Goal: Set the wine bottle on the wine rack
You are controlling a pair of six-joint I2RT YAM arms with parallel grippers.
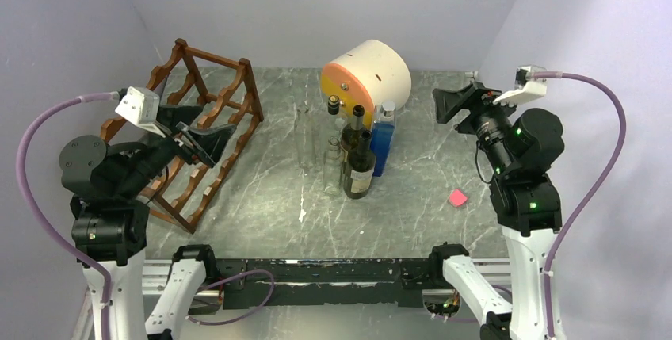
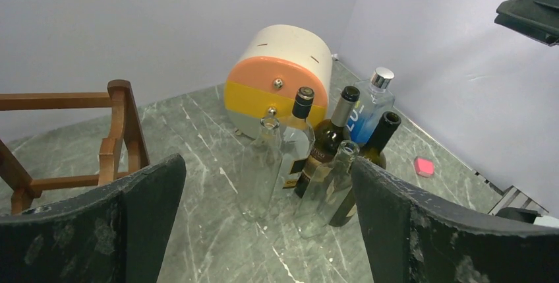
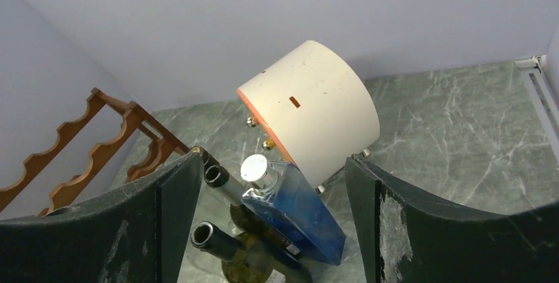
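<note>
Several bottles stand clustered mid-table: two dark wine bottles (image 1: pixel 360 167) (image 1: pixel 354 130), a blue flat bottle (image 1: pixel 383 138) and clear glass ones (image 1: pixel 303 138). The reddish-brown wine rack (image 1: pixel 202 130) sits at the left with nothing in it. My left gripper (image 1: pixel 208 135) hangs open over the rack's right end, pointing at the bottles. In the left wrist view its gripper (image 2: pixel 267 190) frames the clear bottles (image 2: pixel 264 171) and dark bottles (image 2: pixel 329 141) from a distance. My right gripper (image 1: pixel 452 102) is raised at the right, open. In its wrist view the gripper (image 3: pixel 273 164) looks down on the blue bottle (image 3: pixel 300 214) and dark bottle necks (image 3: pixel 217 240).
A cream cylinder with an orange and yellow face (image 1: pixel 368 74) lies on its side behind the bottles. A small pink block (image 1: pixel 457 197) rests on the marble tabletop (image 1: pixel 269 197) near the right arm. Grey walls close in on three sides.
</note>
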